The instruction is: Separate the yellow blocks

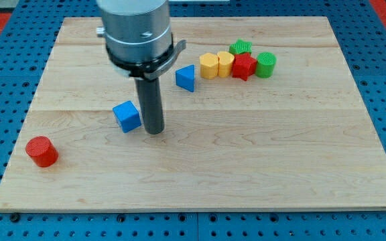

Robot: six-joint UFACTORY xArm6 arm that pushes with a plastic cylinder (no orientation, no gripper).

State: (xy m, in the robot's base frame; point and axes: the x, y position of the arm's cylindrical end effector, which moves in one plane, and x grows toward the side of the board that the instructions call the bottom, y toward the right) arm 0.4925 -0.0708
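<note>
Yellow blocks not yet separated; the tip stands far from them.

The two yellow blocks (217,65) sit touching near the board's top edge, right of centre, with a red star (244,66), green star (240,47) and green cylinder (266,64) crowded against them. The tip (154,130), a bare rod holding nothing, rests mid-board just beside the blue cube (126,116). By this view, all the parting remains.

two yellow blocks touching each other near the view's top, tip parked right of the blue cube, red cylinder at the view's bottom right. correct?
One error: the red cylinder sits at the view's bottom left, not bottom right, as the camera view shows. The rest holds: the two yellow blocks touch near the view's top, and my tip stands just right of the blue cube.
</note>
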